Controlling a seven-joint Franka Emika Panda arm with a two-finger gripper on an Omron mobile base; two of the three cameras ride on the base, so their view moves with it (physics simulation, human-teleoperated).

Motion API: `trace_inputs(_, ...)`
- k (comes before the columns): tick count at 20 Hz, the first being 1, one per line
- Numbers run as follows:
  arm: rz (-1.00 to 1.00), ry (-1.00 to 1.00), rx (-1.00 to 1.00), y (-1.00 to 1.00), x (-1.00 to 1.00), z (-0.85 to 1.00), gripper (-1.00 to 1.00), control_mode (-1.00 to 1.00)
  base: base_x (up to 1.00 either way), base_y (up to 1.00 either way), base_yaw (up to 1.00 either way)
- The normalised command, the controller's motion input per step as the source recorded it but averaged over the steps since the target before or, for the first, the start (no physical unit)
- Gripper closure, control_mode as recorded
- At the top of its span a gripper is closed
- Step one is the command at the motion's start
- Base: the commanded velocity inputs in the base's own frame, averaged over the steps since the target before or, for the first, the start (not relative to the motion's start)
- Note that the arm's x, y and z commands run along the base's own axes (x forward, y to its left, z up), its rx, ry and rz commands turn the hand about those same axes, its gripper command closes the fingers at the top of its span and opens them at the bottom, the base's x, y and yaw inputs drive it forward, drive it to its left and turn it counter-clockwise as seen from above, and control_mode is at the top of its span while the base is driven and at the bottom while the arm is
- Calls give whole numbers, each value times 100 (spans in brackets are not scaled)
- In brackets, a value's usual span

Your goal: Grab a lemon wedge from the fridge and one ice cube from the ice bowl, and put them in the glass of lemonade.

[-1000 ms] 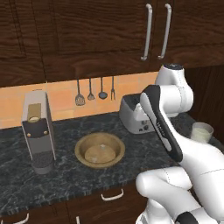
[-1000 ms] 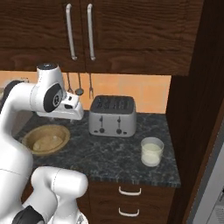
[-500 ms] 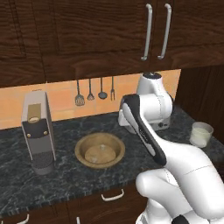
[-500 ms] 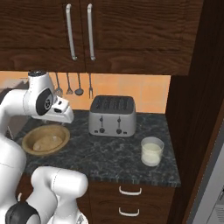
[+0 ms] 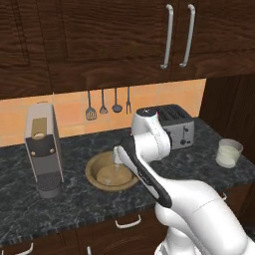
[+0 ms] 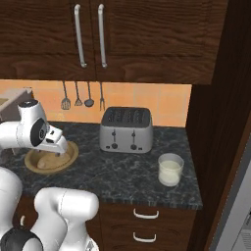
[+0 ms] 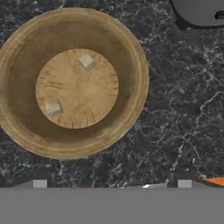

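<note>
**Over the ice bowl, jaws wide, nothing picked yet**

Above the dark marble table (image 5: 30, 214), the gripper (image 5: 117, 158) hangs over the ice bowl (image 5: 97, 163), pointing down at it. Its jaws are spread apart and hold nothing. By my reading the ice step is in hand: the arm is lining up on a cube, with no grasp made so far.

From the hand view the tan bowl (image 7: 131, 57) sits slightly left of centre, and two pale ice cubes lie on its flat floor, well apart from each other: one ice cube (image 7: 86, 61) toward the upper part, the other cube (image 7: 52, 106) toward the lower left. Neither touches the bowl's sloping wall.

The next move probably calls for shifting sideways until one cube sits midway between the finger tips, then dropping straight down and closing on it alone. The cubes are small and likely slippery, so an off-centre pinch could squirt one away.

The glass of lemonade (image 6: 170, 170) stands well to the right, past the toaster (image 6: 125, 130), near the table's end. It holds pale liquid; whether a lemon wedge is already in it I cannot tell. A coffee machine (image 5: 44, 149) stands left of the bowl.
</note>
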Motion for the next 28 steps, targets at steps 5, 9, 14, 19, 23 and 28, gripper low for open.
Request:
trace_inputs(5,0,12,0,44,28,-29,-100,-100,0,0,0)
trace_inputs(9,1,14,-4,13,38,-17,-100,-100,0,0,0)
trace_inputs(14,14,3,-3,0,23,-15,-100,-100,0,0,0)
trace_inputs(19,20,-1,-4,0,24,-33,-100,-100,0,0,0)
trace_inputs(23,17,-2,-3,0,39,-33,-100,-100,0,0,0)
trace_inputs(28,5,3,-1,1,41,-9,-100,-100,0,0,0)
